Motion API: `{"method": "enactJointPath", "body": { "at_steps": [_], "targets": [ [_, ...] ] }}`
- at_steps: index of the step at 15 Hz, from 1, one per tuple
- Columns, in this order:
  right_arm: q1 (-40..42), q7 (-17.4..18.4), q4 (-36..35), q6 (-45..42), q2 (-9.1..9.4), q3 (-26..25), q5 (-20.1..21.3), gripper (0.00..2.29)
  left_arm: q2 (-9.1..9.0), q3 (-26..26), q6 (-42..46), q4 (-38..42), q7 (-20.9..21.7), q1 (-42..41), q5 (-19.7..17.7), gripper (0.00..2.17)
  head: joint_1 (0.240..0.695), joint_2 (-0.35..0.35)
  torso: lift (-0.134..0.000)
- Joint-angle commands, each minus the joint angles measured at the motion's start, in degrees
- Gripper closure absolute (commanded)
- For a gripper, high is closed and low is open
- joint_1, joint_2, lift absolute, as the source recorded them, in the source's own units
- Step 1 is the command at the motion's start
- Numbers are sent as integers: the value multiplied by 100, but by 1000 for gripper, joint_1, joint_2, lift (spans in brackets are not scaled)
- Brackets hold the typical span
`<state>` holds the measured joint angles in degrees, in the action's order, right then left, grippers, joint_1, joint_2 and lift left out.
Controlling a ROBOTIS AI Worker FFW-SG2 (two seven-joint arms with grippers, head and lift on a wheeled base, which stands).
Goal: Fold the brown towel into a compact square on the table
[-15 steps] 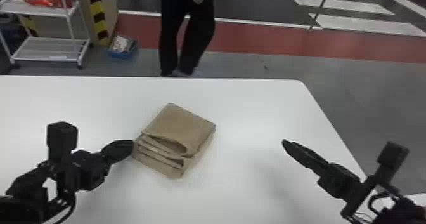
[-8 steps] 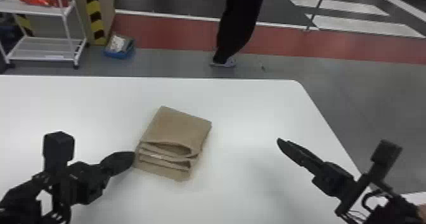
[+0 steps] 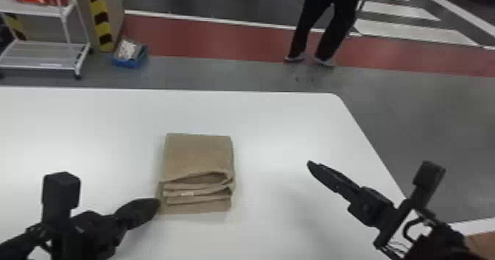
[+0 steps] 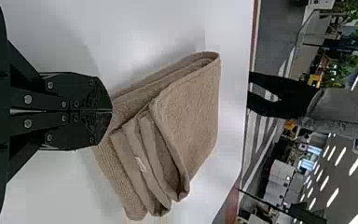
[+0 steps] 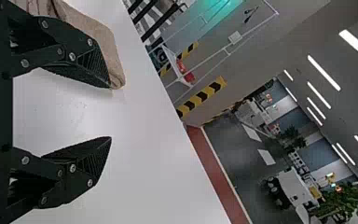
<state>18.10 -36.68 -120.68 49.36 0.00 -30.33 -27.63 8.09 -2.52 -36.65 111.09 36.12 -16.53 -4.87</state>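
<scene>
In the head view, my left gripper is at the near left corner of the brown towel, a folded stack with its layered edges facing me. The left wrist view shows that gripper shut, its tips against the edge of the towel. Well right of the towel, above the table, is my right gripper. Its two fingers stand apart in the right wrist view, where the gripper has nothing between its tips; part of the towel shows beyond one finger.
The white table ends at a rounded far right corner, with its right edge running beneath the right arm. A wheeled shelf and a blue bin stand on the floor beyond the table.
My left gripper has come nearer to me with the towel's corner, and the towel has turned so that its sides sit squarer to the table. My right gripper has shifted slightly.
</scene>
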Motion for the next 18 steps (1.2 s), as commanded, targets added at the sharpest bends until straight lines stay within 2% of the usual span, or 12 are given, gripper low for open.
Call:
{"method": "enactJointPath", "body": {
  "at_steps": [1,4,7,10,11,12,13,14,15,16,18],
  "targets": [
    [-8,12,0,18,5,44,-24,579,-1,-56,-93,133,0,-166,-76,1997,695,-241,-124],
    [-8,29,-52,35,5,97,-59,579,17,-100,-75,229,17,-263,-111,1997,695,-253,-124],
    [-17,82,-61,35,5,141,-24,572,17,111,30,528,-35,-394,-208,1973,695,-253,-124],
    [-219,91,-70,70,5,361,117,542,17,507,487,967,-53,-579,-559,1207,695,-223,-124],
    [-298,109,-140,106,5,545,214,542,17,612,487,1126,-53,-641,-621,812,695,-210,-124],
    [-430,109,-158,106,5,783,389,569,17,753,505,1258,-70,-684,-726,734,695,-196,-124],
    [-605,117,-158,106,5,1099,609,957,8,841,663,1310,-106,-711,-797,728,695,-176,-124],
    [-737,240,-158,141,5,1442,882,1548,8,902,839,1328,-132,-737,-805,647,695,-151,-124],
    [-904,311,-123,141,5,1872,1312,1963,8,937,944,1319,-176,-737,-797,647,695,-122,-124],
    [-1036,381,-17,141,5,2329,1717,2078,8,973,979,1301,-202,-737,-797,647,695,-59,-124],
    [-1361,539,334,158,5,3085,2262,2135,17,981,1032,1249,-273,-720,-779,647,695,-1,-124]
  ]
}}
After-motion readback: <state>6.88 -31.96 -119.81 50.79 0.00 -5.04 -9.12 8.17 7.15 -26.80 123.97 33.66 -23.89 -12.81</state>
